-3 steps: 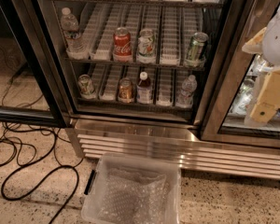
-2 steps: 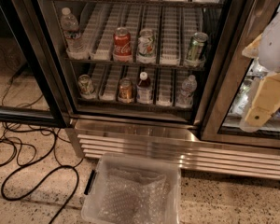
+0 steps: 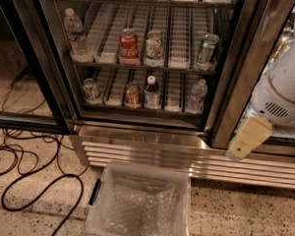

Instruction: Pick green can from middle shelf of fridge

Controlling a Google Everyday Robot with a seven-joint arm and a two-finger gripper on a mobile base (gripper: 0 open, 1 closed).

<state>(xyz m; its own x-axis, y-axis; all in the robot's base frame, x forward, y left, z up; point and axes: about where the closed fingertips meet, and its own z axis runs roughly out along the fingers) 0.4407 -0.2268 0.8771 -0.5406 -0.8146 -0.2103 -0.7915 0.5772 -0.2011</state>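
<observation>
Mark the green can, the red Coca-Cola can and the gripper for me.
green can point(image 3: 207, 49): camera view, middle of its body.
red Coca-Cola can point(image 3: 129, 47): camera view, on its label.
gripper point(image 3: 238, 150): camera view, near its beige tip, outside the fridge point(image 3: 137, 149), at lower right.
</observation>
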